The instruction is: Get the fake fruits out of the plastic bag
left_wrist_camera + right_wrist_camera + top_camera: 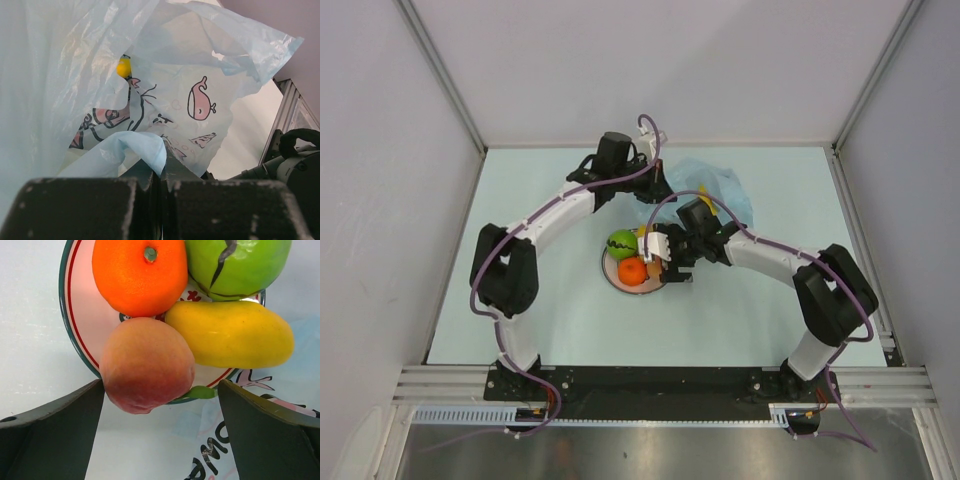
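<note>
The light-blue plastic bag (720,185) lies at the back of the table. My left gripper (658,188) is shut on a fold of the bag (142,147), and its jaws (162,175) pinch the film. A small yellow spot (123,66) shows through the bag; I cannot tell what it is. My right gripper (665,262) is open over the plate's right rim. In the right wrist view the orange (140,275), green fruit (235,265), banana (230,332) and peach-coloured fruit (147,365) lie on the white plate (75,330). The peach sits at the rim just ahead of the open gripper (160,435). The dark red apple is out of view.
A printed corner of the bag (225,460) lies flat under the right gripper beside the plate (612,270). The right arm's wrist (295,160) is close to the left gripper. Grey walls enclose the table on three sides.
</note>
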You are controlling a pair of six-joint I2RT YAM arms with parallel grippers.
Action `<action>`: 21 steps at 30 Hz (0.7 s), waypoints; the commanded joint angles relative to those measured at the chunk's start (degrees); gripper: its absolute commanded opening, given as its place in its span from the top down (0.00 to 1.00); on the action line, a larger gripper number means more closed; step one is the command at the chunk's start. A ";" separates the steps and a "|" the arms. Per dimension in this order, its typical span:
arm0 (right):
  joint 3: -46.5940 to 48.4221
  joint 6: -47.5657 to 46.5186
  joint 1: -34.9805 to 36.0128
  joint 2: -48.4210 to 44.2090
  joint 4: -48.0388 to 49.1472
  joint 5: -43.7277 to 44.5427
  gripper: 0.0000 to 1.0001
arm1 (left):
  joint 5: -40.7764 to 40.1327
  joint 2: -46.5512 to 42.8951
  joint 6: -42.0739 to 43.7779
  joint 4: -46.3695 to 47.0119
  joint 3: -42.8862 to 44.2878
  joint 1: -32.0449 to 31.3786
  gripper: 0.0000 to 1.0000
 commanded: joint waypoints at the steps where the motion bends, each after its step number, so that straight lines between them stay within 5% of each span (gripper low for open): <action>1: 0.73 1.53 -0.11 -3.88 1.73 1.39 0.00 | 1.04 0.16 -0.84 1.76 3.21 0.21 1.00; 5: 0.73 2.49 -1.87 -10.30 -1.35 2.96 0.00 | 1.74 0.69 -0.40 1.15 4.27 0.30 1.00; 13: 0.73 19.42 -3.80 -25.16 -1.45 4.99 0.00 | 1.12 2.80 -2.59 3.08 5.23 0.30 1.00; 16: 0.73 33.11 -7.58 -24.56 4.87 9.98 0.10 | 1.82 3.50 -2.42 3.17 5.50 0.30 1.00; 21: 0.82 38.35 -12.33 -18.41 10.77 11.76 0.37 | 1.91 1.58 -0.66 1.33 4.10 0.30 1.00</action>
